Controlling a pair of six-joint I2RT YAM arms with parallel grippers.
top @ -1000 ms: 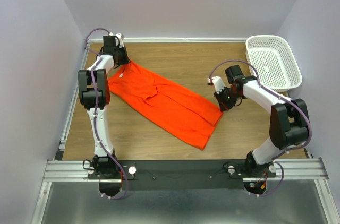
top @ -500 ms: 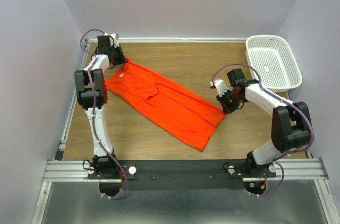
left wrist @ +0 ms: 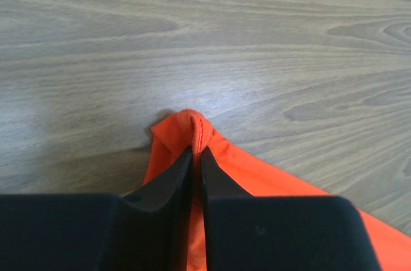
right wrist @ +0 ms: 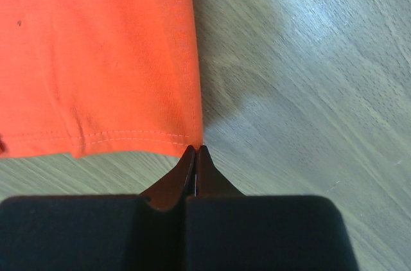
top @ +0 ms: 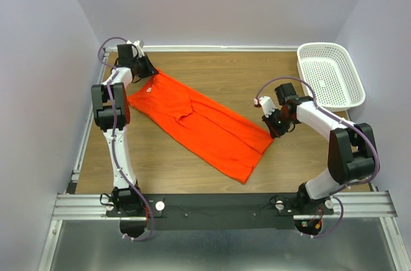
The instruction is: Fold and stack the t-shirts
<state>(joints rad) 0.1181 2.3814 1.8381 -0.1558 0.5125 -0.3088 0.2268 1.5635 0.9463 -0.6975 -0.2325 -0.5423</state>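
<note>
White arms (top: 122, 155), black joints (top: 350, 149), purple cables (top: 277, 82), black tool fingers (left wrist: 168, 189).

The orange-red t-shirt (top: 202, 123) lies flat in a diagonal band from the far left corner towards the near middle. Bare tabletop (top: 257, 75) lies open beyond it, across the far middle, and at the near left. The white lattice basket (top: 331, 75) fills the far right corner. The left arm (top: 114, 101) lines the left edge; the right arm (top: 321, 117) arcs over the near right.

Even, bright light is cast from above. Soft shadows are seen on the table (right wrist: 289, 59), where a pale sheen is shown.
</note>
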